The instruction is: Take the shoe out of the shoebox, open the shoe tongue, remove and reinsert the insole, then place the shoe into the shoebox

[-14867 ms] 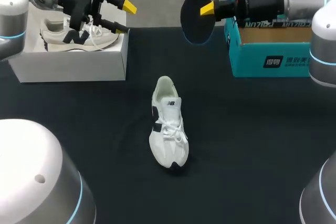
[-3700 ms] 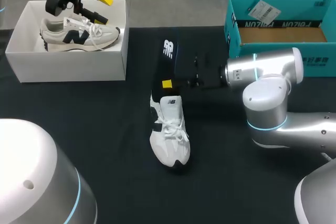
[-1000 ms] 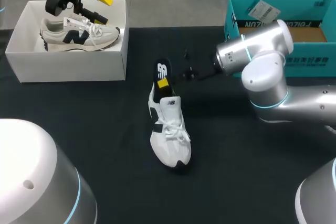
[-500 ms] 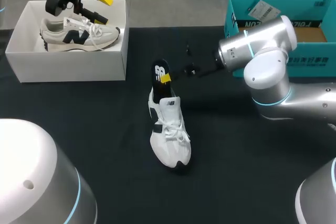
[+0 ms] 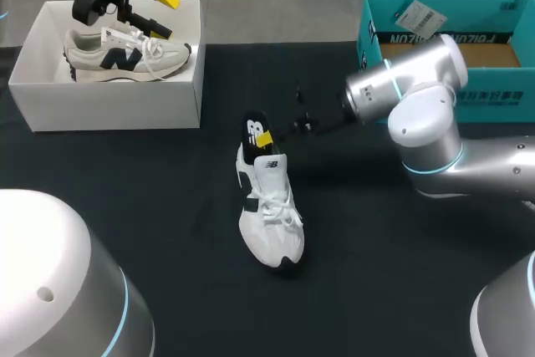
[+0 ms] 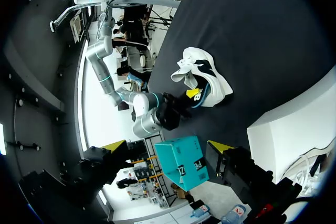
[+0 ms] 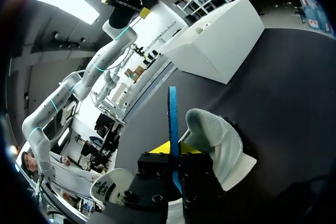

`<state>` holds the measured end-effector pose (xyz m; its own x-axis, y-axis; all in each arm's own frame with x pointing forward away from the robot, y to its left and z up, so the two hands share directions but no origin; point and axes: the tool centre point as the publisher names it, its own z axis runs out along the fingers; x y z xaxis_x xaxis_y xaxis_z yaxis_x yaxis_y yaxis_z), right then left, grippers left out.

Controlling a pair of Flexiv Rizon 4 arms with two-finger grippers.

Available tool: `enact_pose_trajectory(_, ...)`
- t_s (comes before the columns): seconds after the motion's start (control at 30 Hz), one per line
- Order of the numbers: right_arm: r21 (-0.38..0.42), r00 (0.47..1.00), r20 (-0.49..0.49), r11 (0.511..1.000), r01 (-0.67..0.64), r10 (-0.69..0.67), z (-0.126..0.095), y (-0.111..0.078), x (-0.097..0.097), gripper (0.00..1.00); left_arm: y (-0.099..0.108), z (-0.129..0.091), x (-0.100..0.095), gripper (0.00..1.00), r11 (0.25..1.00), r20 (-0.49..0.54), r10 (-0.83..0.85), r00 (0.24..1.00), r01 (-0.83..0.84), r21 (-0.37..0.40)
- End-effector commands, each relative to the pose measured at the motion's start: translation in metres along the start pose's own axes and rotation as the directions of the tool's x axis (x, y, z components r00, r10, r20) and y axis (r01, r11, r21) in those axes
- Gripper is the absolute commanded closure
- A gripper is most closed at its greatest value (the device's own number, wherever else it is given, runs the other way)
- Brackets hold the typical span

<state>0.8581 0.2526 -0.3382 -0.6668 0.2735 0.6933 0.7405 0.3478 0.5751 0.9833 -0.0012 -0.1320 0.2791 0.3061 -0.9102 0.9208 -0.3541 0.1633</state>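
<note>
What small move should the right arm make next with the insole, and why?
Probably slide the insole further down and forward, toward the toe. The right gripper holds it with its lower end in the heel opening of the shoe, but much of it stands out above the collar, so it is not seated yet.

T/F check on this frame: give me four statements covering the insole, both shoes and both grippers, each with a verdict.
1. The right gripper is shut on the insole. True.
2. The insole lies flat on the table beside the white shoe. False: it stands upright at that shoe's heel opening, gripped.
3. The left gripper is shut on the beige shoe. False: it is open, above that shoe, which sits in the white shoebox.
4. The white shoe lies on the table, outside the shoebox. True.
</note>
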Motion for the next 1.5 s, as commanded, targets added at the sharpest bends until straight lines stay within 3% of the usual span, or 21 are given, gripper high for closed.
enact_pose_trajectory(0.03, 0.000, 1.000, 0.007, 1.000, -0.014, 0.014, 0.003, -0.008, 0.007, 1.00, 0.000, -0.001, 0.000, 0.00, 1.000, -0.002, 0.001, 1.000, -0.001, 0.003)
enact_pose_trajectory(0.4, 0.016, 0.998, 0.010, 0.998, -0.065, 0.064, 0.006, -0.025, 0.012, 1.00, 0.000, -0.001, 0.000, 0.00, 1.000, -0.002, 0.001, 1.000, -0.001, 0.003)
enact_pose_trajectory(0.43, 0.010, 0.998, 0.017, 0.998, -0.061, 0.061, 0.004, -0.023, 0.013, 0.95, 0.000, -0.001, 0.000, 0.00, 1.000, -0.002, 0.001, 1.000, -0.001, 0.003)
enact_pose_trajectory(0.47, 0.000, 0.998, 0.023, 0.999, -0.051, 0.051, 0.003, -0.020, 0.013, 0.71, 0.000, -0.001, 0.000, 0.00, 1.000, -0.002, 0.001, 1.000, -0.001, 0.003)
enact_pose_trajectory(0.63, -0.005, 0.999, 0.048, 1.000, -0.008, 0.009, -0.004, -0.004, 0.014, 0.66, 0.000, -0.001, 0.000, 0.00, 1.000, -0.002, 0.001, 1.000, -0.001, 0.003)
enact_pose_trajectory(0.77, 0.002, 0.999, 0.049, 1.000, 0.013, -0.013, -0.005, 0.005, 0.012, 0.69, 0.000, -0.001, 0.000, 0.00, 1.000, -0.002, 0.001, 1.000, -0.001, 0.003)
enact_pose_trajectory(0.87, 0.002, 0.999, 0.047, 1.000, 0.017, -0.017, -0.003, 0.008, 0.007, 0.82, 0.000, -0.001, 0.000, 0.00, 1.000, -0.002, 0.001, 1.000, -0.001, 0.003)
enact_pose_trajectory(0.93, -0.002, 0.999, 0.036, 1.000, 0.013, -0.012, -0.001, 0.007, 0.003, 1.00, 0.000, -0.001, 0.000, 0.00, 1.000, -0.002, 0.001, 1.000, -0.001, 0.003)
enact_pose_trajectory(1.13, -0.003, 1.000, 0.003, 1.000, -0.026, 0.026, 0.005, -0.005, -0.004, 1.00, 0.000, -0.001, 0.000, 0.00, 1.000, -0.002, 0.001, 1.000, -0.001, 0.003)
enact_pose_trajectory(1.5, 0.023, 0.996, -0.006, 0.996, -0.089, 0.089, 0.011, -0.032, 0.010, 1.00, 0.000, -0.001, 0.000, 0.00, 1.000, -0.002, 0.001, 1.000, -0.001, 0.003)
